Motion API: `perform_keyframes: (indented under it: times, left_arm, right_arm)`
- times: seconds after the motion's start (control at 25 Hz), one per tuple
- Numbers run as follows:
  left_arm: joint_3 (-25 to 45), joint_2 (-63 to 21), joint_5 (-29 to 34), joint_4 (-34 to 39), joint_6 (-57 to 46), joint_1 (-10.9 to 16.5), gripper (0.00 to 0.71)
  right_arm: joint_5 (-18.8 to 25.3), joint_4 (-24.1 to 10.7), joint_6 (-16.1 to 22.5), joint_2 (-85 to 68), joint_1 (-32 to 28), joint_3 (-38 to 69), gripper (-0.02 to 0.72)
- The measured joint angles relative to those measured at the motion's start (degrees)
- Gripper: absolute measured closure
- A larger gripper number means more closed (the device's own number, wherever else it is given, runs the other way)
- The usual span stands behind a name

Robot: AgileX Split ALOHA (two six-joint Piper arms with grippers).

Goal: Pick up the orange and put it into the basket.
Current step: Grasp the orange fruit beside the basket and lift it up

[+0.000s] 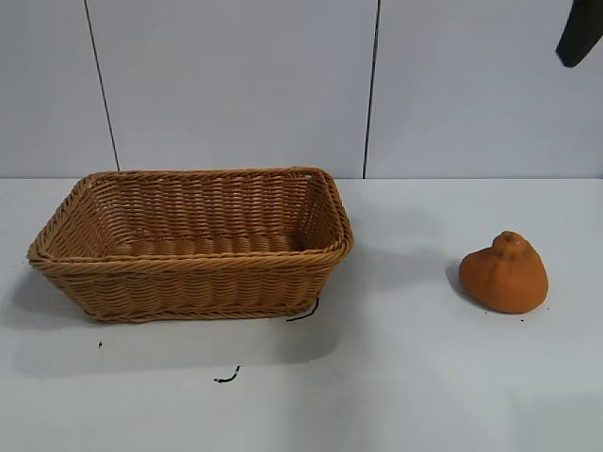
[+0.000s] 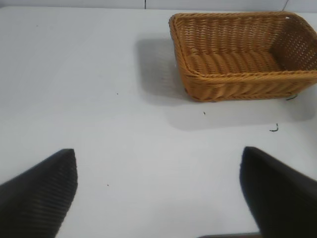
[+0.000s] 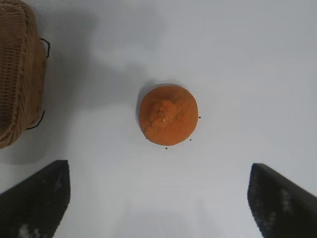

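The orange (image 1: 505,273), dull orange with a knobby bump on top, sits on the white table at the right. It also shows in the right wrist view (image 3: 168,114), seen from above. The wicker basket (image 1: 193,256) stands empty at the left; it also shows in the left wrist view (image 2: 241,80). My right gripper (image 3: 159,171) hangs open and empty well above the orange; only a dark tip of it (image 1: 578,33) shows at the top right of the exterior view. My left gripper (image 2: 158,158) is open and empty over bare table, away from the basket.
A corner of the basket (image 3: 20,74) shows in the right wrist view, apart from the orange. Small black marks (image 1: 226,377) lie on the table in front of the basket. A white panelled wall stands behind the table.
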Motion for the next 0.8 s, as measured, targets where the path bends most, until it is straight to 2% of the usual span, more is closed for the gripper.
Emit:
perform_keyframes:
  times: [0.28,0.4,0.44,0.6,0.64,0.76,0.8]
  left_arm:
    - [0.0,0.0,0.0,0.0,0.0,0.0,0.071]
    - [0.0,0.0,0.0,0.0,0.0,0.0,0.071]
    - [0.0,0.0,0.0,0.0,0.0,0.0,0.071]
    - [0.0,0.0,0.1,0.0,0.0,0.0,0.071]
    - [0.0,0.0,0.1,0.0,0.0,0.0,0.071]
    - [0.0,0.0,0.1,0.0,0.0,0.0,0.071]
    - [0.0,0.0,0.1,0.0,0.0,0.0,0.071]
  right_arm:
    - [-0.8,-1.7,1.1,10.4,1.7,-0.2,0.008]
    - [-2.8,-2.4,1.3,13.6,1.7,-0.3,0.008]
    - [-6.7,-2.7,2.4,19.6,1.7,-0.3,0.008]
    - [-7.1,-2.7,2.5,21.2,1.7,-0.3,0.008]
    - [-7.5,-3.0,2.5,21.6,1.7,-0.4,0.393]
    - [-5.4,-3.2,2.5,20.3,1.7,-1.8,0.615]
    - [-4.5,-3.2,2.6,20.0,1.7,-2.8,0.633]
